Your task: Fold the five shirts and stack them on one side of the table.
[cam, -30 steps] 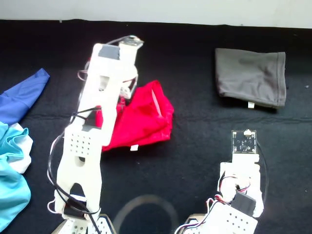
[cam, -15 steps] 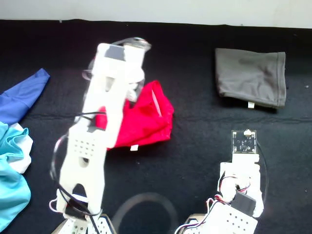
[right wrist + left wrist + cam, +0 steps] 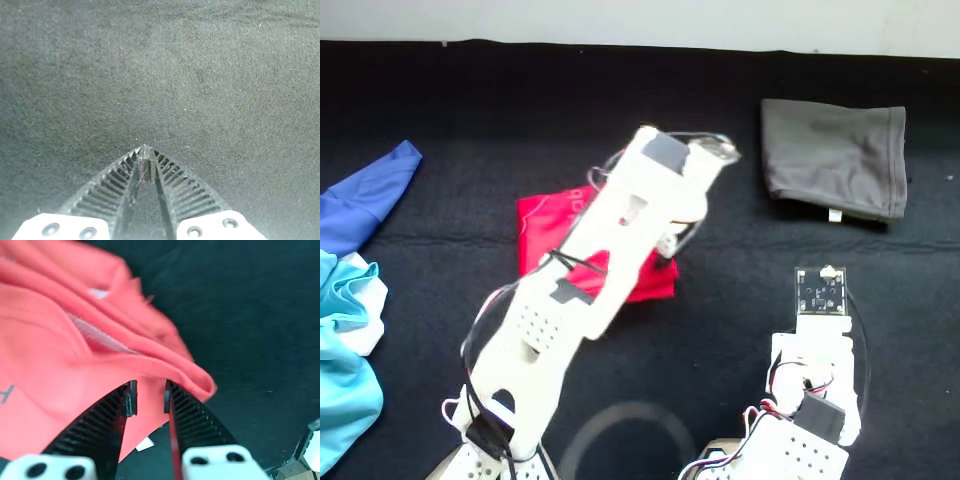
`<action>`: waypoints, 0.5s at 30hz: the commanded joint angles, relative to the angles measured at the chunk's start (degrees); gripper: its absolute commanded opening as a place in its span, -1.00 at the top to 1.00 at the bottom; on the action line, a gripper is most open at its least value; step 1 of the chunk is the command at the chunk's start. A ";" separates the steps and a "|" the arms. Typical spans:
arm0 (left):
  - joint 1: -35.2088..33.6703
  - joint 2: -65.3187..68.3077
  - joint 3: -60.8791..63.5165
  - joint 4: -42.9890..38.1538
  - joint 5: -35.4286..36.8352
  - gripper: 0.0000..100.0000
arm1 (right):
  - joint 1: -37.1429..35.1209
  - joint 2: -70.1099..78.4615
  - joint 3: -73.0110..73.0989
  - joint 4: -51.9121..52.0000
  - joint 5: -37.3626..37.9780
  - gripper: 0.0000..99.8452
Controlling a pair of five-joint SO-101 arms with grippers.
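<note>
Fingers on left gripper: spotted barely parted, nothing clearly pinched, right over fold of red shirt. Saw right gripper shut, empty, farther off.

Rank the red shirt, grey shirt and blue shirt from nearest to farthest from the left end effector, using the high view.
1. Red shirt: beneath the left end effector.
2. Grey shirt: far right.
3. Blue shirt: left edge.
</note>
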 commanded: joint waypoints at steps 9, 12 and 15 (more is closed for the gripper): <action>-9.36 -12.70 -3.56 0.53 0.35 0.78 | 0.22 -0.48 7.52 -1.01 -0.70 0.99; -17.80 -9.89 -0.92 0.26 0.26 0.78 | 0.22 -0.48 7.52 -1.01 -0.70 0.99; -24.84 -4.53 -0.31 -0.26 0.18 0.78 | 0.22 -0.48 7.52 -1.01 -0.70 0.99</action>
